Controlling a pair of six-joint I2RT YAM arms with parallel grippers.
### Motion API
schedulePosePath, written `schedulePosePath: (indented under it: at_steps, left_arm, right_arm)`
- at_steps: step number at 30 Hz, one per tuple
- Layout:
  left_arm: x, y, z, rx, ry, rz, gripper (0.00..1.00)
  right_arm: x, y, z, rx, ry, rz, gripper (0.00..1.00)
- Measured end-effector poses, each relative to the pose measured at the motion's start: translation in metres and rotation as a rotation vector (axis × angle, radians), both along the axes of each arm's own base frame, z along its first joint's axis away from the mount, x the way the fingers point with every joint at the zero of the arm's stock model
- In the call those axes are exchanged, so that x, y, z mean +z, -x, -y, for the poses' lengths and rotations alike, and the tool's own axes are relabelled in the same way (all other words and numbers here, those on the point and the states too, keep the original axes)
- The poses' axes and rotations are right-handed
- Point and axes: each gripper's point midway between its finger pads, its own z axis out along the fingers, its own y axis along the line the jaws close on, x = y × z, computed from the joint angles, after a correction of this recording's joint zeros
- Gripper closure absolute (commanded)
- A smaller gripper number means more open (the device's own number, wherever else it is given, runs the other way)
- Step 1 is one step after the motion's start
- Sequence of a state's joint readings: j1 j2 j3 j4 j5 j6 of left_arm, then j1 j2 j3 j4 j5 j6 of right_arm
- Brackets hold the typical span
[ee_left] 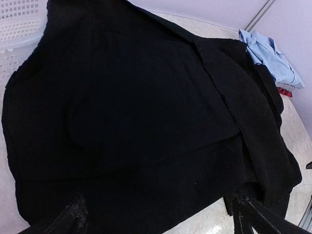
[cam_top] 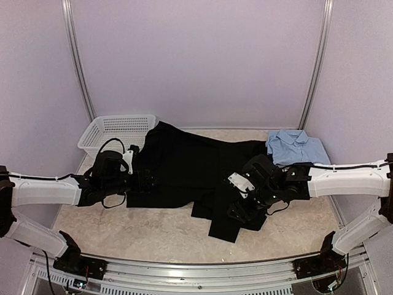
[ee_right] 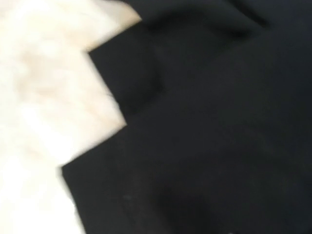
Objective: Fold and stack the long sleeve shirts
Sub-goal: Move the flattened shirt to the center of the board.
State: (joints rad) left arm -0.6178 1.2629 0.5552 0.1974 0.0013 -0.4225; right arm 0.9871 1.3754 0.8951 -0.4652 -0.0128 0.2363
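Left tool [cam_top: 142, 180]: the fingers [ee_left: 73, 217] are spread wide with nothing clamped between them. It sits low at the left edge of the black shirt [cam_top: 184, 166], and cloth lies under and ahead of the gap.
Right tool [cam_top: 241, 212]: it is over the shirt's near right part. Dark on dark in the top view, and its own camera shows no fingers, so I cannot tell whether they grip cloth; they stand part open.
Black shirt: it lies loosely spread across the middle of the desk [cam_top: 153, 230], creased and not yet folded. Its far left corner lies against the basket [cam_top: 116, 126]. A narrow flap reaches toward the near edge, under the right tool.
Black shirt, left wrist view [ee_left: 136, 97]: it fills most of the frame, with a long fold line running diagonally toward the right.
Black shirt, right wrist view [ee_right: 219, 146]: blurred, with a stepped dark edge against pale desk [ee_right: 34, 97].
Blue shirt [cam_top: 296, 147]: it is folded at the far right of the desk with the collar on top. It is just beside the black shirt's right end; whether they touch is unclear.
Red cloth [ee_left: 285, 90]: a sliver shows at the blue shirt's [ee_left: 268, 51] lower edge, too small to tell more.
Basket: white mesh, at the far left corner, seen at the top left of the left wrist view [ee_left: 17, 29].
Arms: both reach inward from the sides, low over the desk.
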Motion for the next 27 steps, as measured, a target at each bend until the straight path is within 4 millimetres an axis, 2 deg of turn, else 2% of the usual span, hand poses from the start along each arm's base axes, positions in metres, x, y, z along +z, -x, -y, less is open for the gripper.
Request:
schedulePosePath:
  at_steps: [5, 12, 15, 18, 22, 27]
  left_arm:
    - [-0.028, 0.001, 0.015, -0.021, -0.027, -0.069, 0.03]
    - [-0.066, -0.017, 0.030, -0.023, -0.102, -0.168, 0.07]
    - [-0.084, -0.020, 0.030, -0.013, -0.142, -0.210, 0.13]
    - [-0.102, -0.020, 0.026, 0.001, -0.191, -0.246, 0.19]
    - [-0.104, -0.020, 0.026, 0.006, -0.200, -0.256, 0.24]
    - [-0.107, -0.007, 0.025, 0.010, -0.228, -0.262, 0.26]
  right_arm:
    - [-0.020, -0.014, 0.017, -0.147, 0.054, -0.038, 0.41]
    - [-0.036, -0.038, 0.045, -0.308, 0.056, -0.095, 0.42]
    - [-0.053, -0.038, 0.052, -0.328, 0.082, -0.132, 0.43]
    - [-0.075, -0.030, 0.058, -0.326, 0.125, -0.179, 0.43]
    - [-0.090, -0.017, 0.065, -0.324, 0.145, -0.229, 0.45]
    - [-0.090, -0.013, 0.064, -0.344, 0.115, -0.249, 0.49]
